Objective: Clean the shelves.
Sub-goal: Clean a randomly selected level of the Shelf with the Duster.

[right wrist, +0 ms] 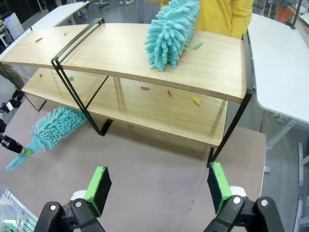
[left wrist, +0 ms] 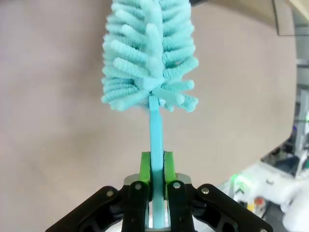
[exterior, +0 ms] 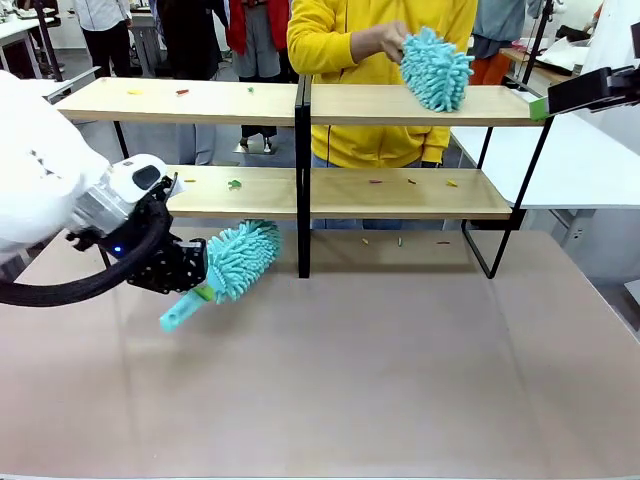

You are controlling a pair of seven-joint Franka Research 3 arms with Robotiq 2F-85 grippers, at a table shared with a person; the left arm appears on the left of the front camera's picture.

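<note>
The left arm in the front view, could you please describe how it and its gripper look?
The left arm is glossy white with rounded, bulky segments. A thick black cable loops beneath it. The left gripper is black, with silver screws at its linkages and green pads on its jaws.

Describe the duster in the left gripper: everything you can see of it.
The duster has a fluffy turquoise head of soft chenille-like strands on a flat, plastic-looking handle of the same colour. The left gripper is shut on the handle, green pads on either side. It is held tilted over the table, head towards the lower board of the shelves.
</note>
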